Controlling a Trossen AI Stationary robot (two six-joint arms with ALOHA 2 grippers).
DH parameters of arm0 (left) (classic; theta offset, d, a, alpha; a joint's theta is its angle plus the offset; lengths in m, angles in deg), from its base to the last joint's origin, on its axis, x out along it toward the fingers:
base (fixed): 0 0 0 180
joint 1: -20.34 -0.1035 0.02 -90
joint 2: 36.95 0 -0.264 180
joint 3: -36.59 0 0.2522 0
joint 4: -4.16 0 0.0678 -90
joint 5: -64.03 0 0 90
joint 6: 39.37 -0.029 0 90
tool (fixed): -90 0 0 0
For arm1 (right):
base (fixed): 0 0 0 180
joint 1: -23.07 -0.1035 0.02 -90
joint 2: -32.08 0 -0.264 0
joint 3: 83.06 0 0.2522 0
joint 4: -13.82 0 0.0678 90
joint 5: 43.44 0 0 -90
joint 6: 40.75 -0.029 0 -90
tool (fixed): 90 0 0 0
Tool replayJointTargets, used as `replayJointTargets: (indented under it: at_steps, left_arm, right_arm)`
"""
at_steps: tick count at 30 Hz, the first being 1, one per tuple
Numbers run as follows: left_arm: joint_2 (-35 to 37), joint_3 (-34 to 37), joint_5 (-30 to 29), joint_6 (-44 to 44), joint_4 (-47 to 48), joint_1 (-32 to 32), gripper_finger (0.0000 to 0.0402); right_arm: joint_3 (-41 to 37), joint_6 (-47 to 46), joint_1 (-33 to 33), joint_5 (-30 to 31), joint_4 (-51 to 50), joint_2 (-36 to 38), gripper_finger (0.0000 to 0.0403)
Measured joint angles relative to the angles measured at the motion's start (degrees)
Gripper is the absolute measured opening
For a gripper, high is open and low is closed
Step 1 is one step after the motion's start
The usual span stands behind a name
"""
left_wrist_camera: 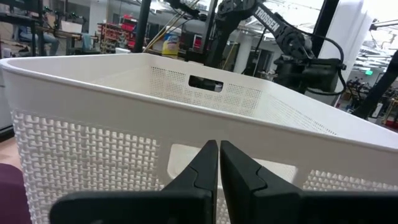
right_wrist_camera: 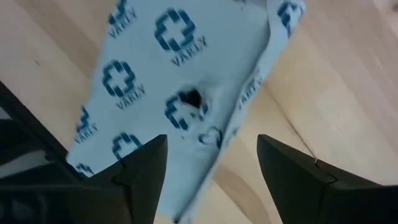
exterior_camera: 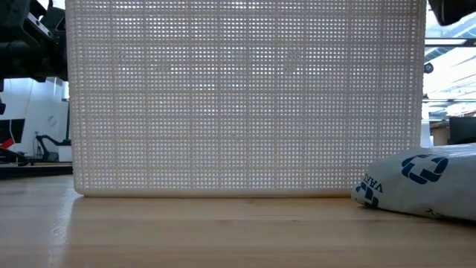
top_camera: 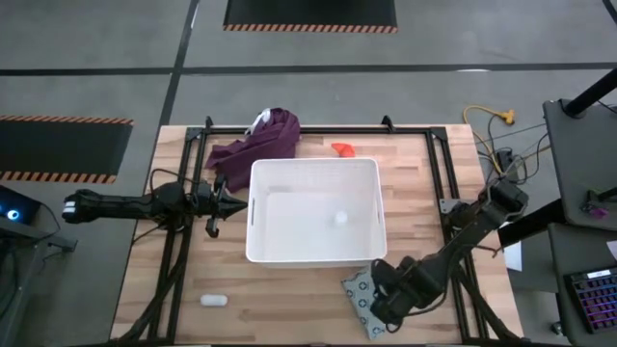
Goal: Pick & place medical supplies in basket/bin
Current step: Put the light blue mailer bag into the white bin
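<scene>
The white bin stands mid-table, its mesh wall filling the low view. The tiny white bottle lies on the bin's floor. The orange tube rests on the table beyond the bin's far wall. The white oblong piece lies near the table's near-left corner. The grey-green packet lies flat at the bin's near-right corner, also seen as the packet. My right gripper hovers open above the packet. My left gripper is shut, just left of the bin's left wall.
A purple cloth lies heaped at the bin's far-left corner, near my left arm. Dark frame rails run along the table's left and right sides. Bare wood shows between the bin and the near edge.
</scene>
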Motion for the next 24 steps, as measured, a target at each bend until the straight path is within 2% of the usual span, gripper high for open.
replayJointTargets:
  at_steps: [10,18,24]
  left_arm:
    - [0.0,0.0,0.0,0.2,0.0,0.0,0.0000]
    - [0.0,0.0,0.0,0.2,0.0,0.0,0.0000]
    - [0.0,0.0,0.0,0.2,0.0,0.0,0.0000]
  right_arm:
    - [-2.2,-5.3,-0.2,7.5,1.4,0.4,0.0235]
    - [-9.4,-6.9,-0.8,7.5,13.8,0.4,0.0230]
    - [-12.6,-11.1,-1.3,8.1,15.4,0.7,0.0224]
